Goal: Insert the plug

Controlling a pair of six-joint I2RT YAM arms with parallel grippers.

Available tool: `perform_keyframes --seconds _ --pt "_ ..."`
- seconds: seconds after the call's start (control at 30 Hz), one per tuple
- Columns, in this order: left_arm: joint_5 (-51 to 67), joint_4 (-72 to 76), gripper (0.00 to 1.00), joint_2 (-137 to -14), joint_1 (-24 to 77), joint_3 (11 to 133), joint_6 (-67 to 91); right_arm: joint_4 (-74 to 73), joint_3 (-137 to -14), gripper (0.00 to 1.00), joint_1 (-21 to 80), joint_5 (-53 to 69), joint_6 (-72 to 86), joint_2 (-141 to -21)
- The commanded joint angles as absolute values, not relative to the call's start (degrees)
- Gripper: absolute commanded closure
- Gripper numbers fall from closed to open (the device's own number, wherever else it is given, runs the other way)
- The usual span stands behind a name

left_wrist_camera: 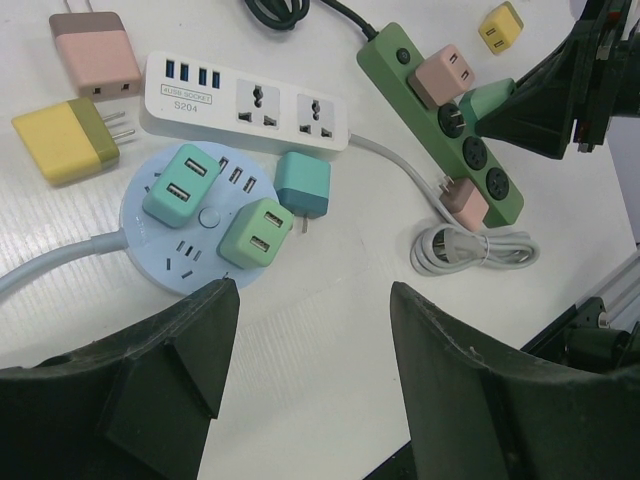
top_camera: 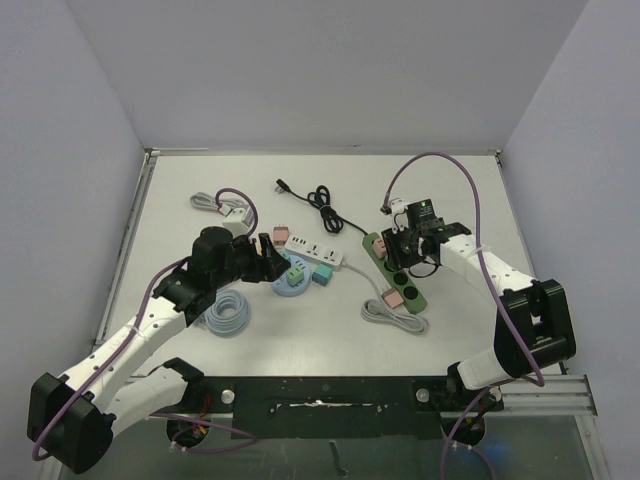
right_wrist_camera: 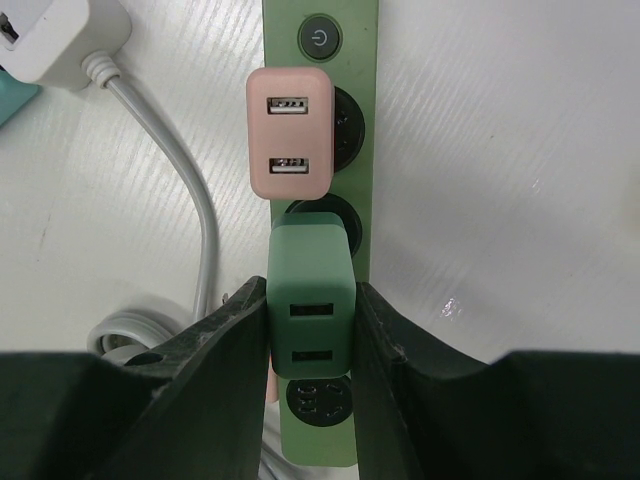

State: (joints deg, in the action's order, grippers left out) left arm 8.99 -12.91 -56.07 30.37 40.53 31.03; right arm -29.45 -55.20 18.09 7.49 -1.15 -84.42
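Observation:
A dark green power strip (top_camera: 398,275) lies right of centre; it also shows in the left wrist view (left_wrist_camera: 500,205) and the right wrist view (right_wrist_camera: 320,75). A pink USB charger (right_wrist_camera: 290,135) sits in its upper socket. My right gripper (right_wrist_camera: 310,292) is shut on a green USB charger plug (right_wrist_camera: 310,290), held over the strip's middle socket just below the pink charger. Whether its pins are in the socket is hidden. From the left wrist view the plug (left_wrist_camera: 487,100) leans toward that socket. My left gripper (left_wrist_camera: 312,295) is open and empty above bare table near the round blue hub (left_wrist_camera: 150,245).
The blue hub carries two green chargers. A teal charger (left_wrist_camera: 302,185), a white power strip (left_wrist_camera: 250,100), a yellow plug (left_wrist_camera: 65,140) and a pink charger (left_wrist_camera: 95,52) lie around it. A second pink plug (left_wrist_camera: 462,200) and a white cable coil (left_wrist_camera: 470,248) sit by the green strip. A black cable (top_camera: 325,205) lies behind.

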Motion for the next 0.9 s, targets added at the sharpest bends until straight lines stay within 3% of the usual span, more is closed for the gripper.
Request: perform_keyframes --seconds 0.0,0.4,0.87 --pt "9.1 -10.48 0.39 -54.17 30.15 41.26 31.0 -26.59 -56.01 1.0 18.5 6.65 -2.65 -83.84" --pt "9.43 -10.46 0.39 -53.39 30.12 40.56 31.2 -28.79 -56.16 1.0 18.5 8.51 -3.37 -87.67" --pt "7.45 -11.57 0.4 -51.91 30.15 41.04 30.33 -31.44 -58.55 1.0 19.78 -2.4 -2.61 -94.88"
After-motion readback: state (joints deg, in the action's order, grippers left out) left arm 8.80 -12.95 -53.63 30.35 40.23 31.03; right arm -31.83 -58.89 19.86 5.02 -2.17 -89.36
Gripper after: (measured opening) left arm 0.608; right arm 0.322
